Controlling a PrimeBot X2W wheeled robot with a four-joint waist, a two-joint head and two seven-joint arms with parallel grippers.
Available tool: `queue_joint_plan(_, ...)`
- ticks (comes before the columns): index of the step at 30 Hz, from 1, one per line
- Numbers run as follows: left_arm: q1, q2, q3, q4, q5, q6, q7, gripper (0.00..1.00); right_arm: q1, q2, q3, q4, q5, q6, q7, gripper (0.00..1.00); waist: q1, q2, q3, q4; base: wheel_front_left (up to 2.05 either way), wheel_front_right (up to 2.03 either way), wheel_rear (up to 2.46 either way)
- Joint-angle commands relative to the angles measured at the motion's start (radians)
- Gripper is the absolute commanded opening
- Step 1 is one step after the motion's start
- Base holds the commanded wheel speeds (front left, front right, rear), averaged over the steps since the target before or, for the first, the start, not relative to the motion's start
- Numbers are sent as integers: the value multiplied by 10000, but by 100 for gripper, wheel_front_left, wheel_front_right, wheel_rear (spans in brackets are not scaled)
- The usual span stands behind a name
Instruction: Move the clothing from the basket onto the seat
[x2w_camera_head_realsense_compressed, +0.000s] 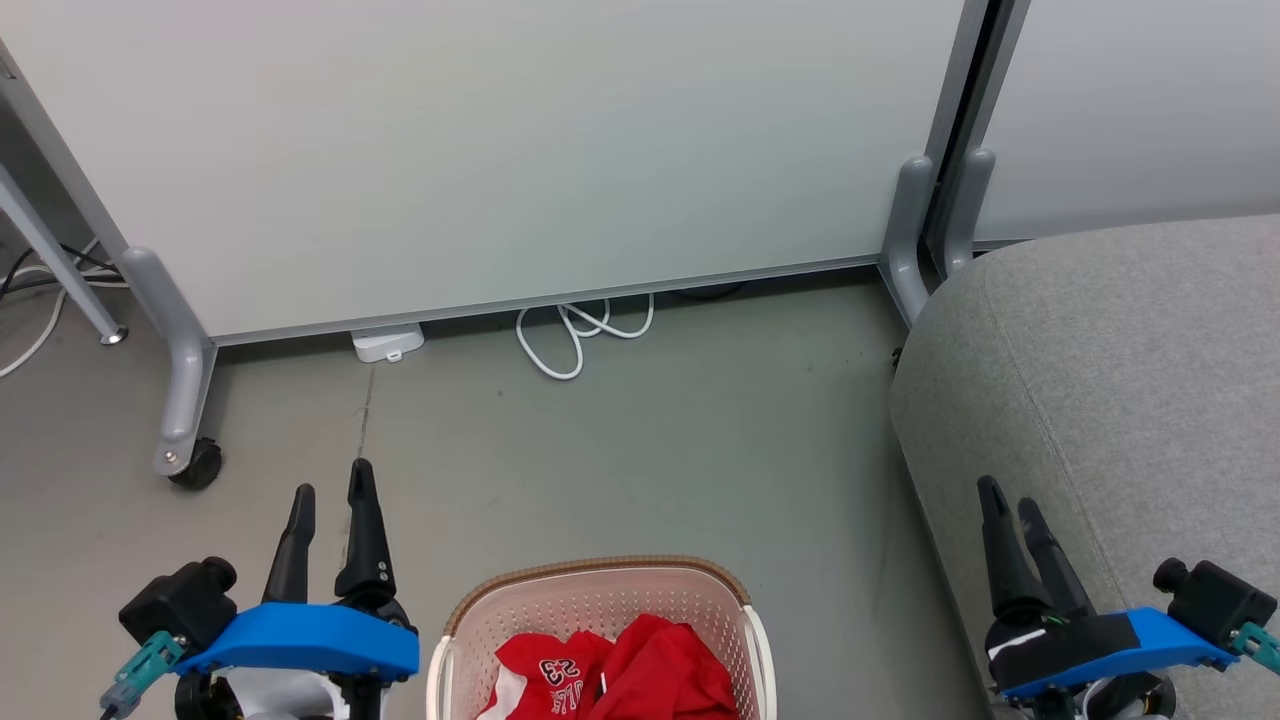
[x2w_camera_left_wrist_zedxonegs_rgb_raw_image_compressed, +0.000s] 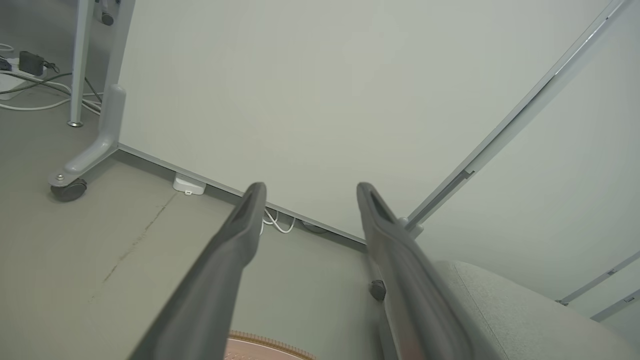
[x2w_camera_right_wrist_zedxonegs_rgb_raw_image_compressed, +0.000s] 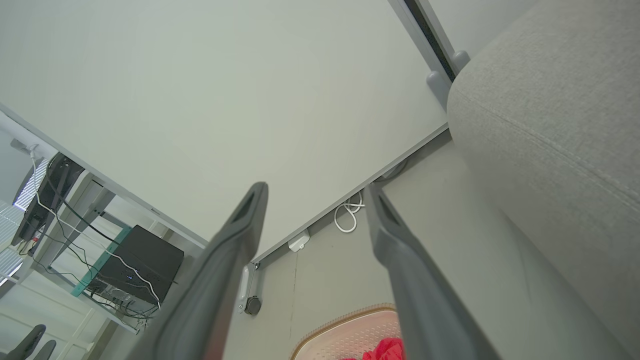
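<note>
1. The left gripper (x2w_camera_head_realsense_compressed: 332, 478), two long dark fingers on a blue mount, is hovering over the grey floor (x2w_camera_head_realsense_compressed: 700, 440), its fingers spread apart and holding nothing.
2. The cream-white perforated plastic basket (x2w_camera_head_realsense_compressed: 600, 566) with a brown woven-look rim is sitting on the floor between the two grippers.
3. The crumpled red jersey clothing (x2w_camera_head_realsense_compressed: 650, 665) is lying inside the basket, showing white lining and white-outlined dark numbers.
4. The right gripper (x2w_camera_head_realsense_compressed: 1008, 493) is hanging by the near edge of the large grey fabric seat (x2w_camera_head_realsense_compressed: 1130, 380), its fingers parted and empty. The seat is standing to the right of the basket.
</note>
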Motion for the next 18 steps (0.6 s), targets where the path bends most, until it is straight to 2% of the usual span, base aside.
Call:
queue_joint_plan(1,-221,71,-58,-89,390,49,-128,100,-226,-81,2,-43,-319,15,-129,100,-1,0,-1,2,0,0,0)
queue_joint_plan(18,-213,83,-349,-127,2273,178,-579,100,-254,-97,111,134,-2055,18,-580,100,-1,0,5,5,0,0,0)
